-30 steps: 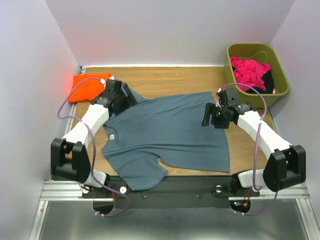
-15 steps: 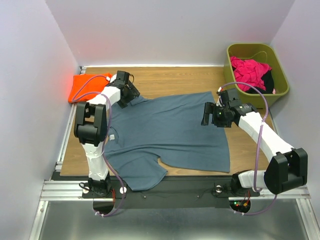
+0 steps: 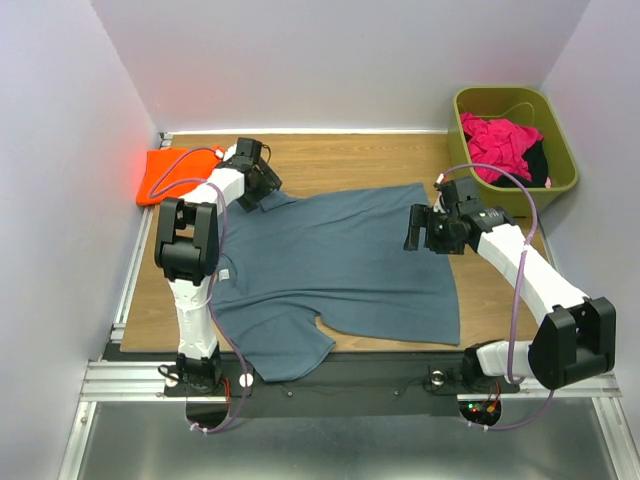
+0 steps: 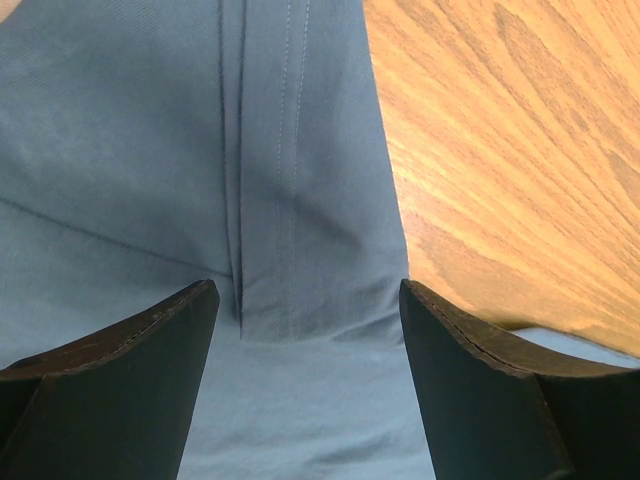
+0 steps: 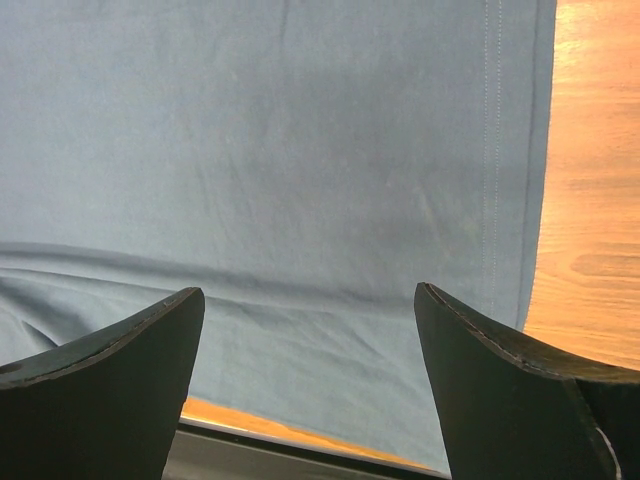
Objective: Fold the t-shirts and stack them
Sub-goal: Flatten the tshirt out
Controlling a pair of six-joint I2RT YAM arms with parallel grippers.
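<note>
A slate blue-grey t-shirt lies spread flat on the wooden table. A folded orange t-shirt rests at the far left corner. My left gripper is open over the far left sleeve of the blue-grey shirt; the sleeve's stitched hem runs between its fingers. My right gripper hovers open above the shirt's right hem edge, nothing held between its fingers.
An olive green bin with pink and black clothes stands at the far right corner. White walls close in the table on three sides. The arm bases sit on a black rail at the near edge.
The left arm has swung down and reached further back, bringing its gripper to the shirt's far left sleeve. The right gripper has opened wider and barely moved.
</note>
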